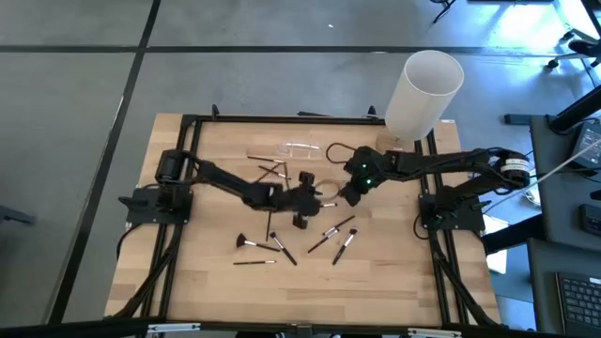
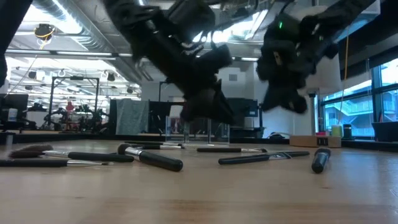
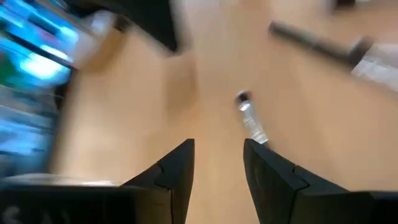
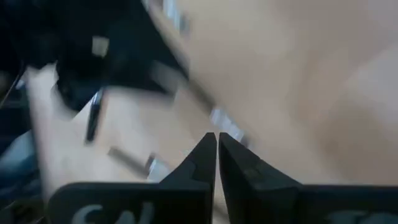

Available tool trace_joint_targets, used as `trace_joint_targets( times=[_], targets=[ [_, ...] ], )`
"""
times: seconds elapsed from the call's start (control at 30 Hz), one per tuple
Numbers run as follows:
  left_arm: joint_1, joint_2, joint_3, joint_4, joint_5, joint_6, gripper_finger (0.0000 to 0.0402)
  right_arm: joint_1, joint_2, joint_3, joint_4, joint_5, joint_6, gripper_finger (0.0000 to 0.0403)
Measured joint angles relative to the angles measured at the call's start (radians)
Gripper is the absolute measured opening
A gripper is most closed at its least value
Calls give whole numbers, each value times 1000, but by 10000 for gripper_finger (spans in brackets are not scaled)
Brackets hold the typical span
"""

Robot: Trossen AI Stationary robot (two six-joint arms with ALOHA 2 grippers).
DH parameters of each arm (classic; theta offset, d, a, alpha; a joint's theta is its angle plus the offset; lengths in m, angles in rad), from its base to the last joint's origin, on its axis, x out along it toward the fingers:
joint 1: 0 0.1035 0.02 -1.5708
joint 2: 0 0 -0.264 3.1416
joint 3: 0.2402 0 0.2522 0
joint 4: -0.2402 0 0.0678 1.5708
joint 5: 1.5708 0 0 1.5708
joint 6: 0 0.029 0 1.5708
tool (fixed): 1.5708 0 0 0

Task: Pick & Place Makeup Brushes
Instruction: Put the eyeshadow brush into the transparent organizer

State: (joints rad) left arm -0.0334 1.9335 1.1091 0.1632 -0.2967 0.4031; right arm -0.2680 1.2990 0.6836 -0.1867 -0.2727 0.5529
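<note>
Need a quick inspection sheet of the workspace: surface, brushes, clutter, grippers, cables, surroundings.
Surface: wooden table, black frame.
Job's things: makeup brushes scattered mid-table; fan brush on the left; a few more farther back.
Clutter: clear holder at the back; white cylinder at the back right corner.
Grippers: left gripper open above the brushes, empty; right gripper shut, empty, mid-table.
Cables: black cable looped at the back.
Surroundings: office space, windows, desks.

Both arms reach inward, left gripper (image 3: 217,165) jaws parted, right gripper (image 4: 217,155) jaws seemingly closed (blurred view).
</note>
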Motion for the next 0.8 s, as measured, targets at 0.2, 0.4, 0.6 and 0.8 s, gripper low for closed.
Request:
trace_joint_targets(
  times=[0.2,0.4,0.6,0.8],
  targets=[
    [102,14,139,-122,323,-264,128,27,-183,59,87,416,-218,20],
    [104,87,245,-273,312,-262,127,24,-354,60,238,619,-381,20],
    [105,176,353,-417,281,-262,127,7,-481,48,188,630,-410,20],
    [105,236,437,-514,281,-268,127,7,-566,31,155,630,-429,20]
  ],
)
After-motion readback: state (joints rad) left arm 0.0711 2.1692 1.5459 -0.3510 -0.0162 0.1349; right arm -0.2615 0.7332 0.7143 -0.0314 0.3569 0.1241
